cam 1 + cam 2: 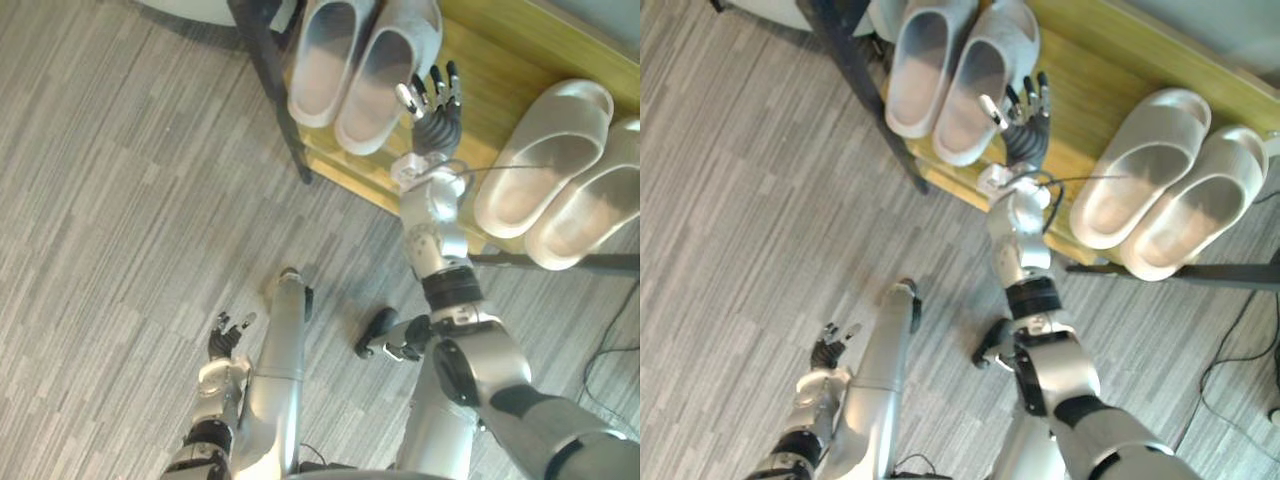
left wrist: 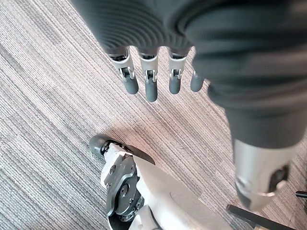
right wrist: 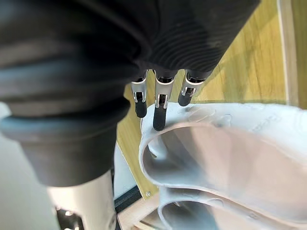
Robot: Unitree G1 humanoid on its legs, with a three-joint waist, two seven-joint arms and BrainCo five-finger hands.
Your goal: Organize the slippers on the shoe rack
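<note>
- Reaching over the shelf (image 1: 495,85), the right hand (image 1: 437,110) has its fingers (image 3: 159,111) straight and spread, holding nothing.
- Its thumb (image 1: 406,96) lies at the side of the nearer slipper (image 1: 385,75) of the grey pair (image 1: 350,65). I cannot tell whether it touches.
- In the right wrist view the dark fingertips sit just above that slipper's rim, with bare wood beyond them.
- The grey pair lies side by side at the shelf's left end, soles down, next to the rack's dark frame post (image 1: 268,80).
- A beige pair (image 1: 560,175) lies side by side at the shelf's right end, well apart from the hand. Its near ends reach the front edge.
- Bare wood separates the two pairs, and the right hand is over the left part of that gap.
- The left hand (image 1: 226,338) hangs low over the grey carpet (image 1: 110,200), well away from the rack. Its fingers (image 2: 150,82) are loose and nearly straight, holding nothing.
</note>
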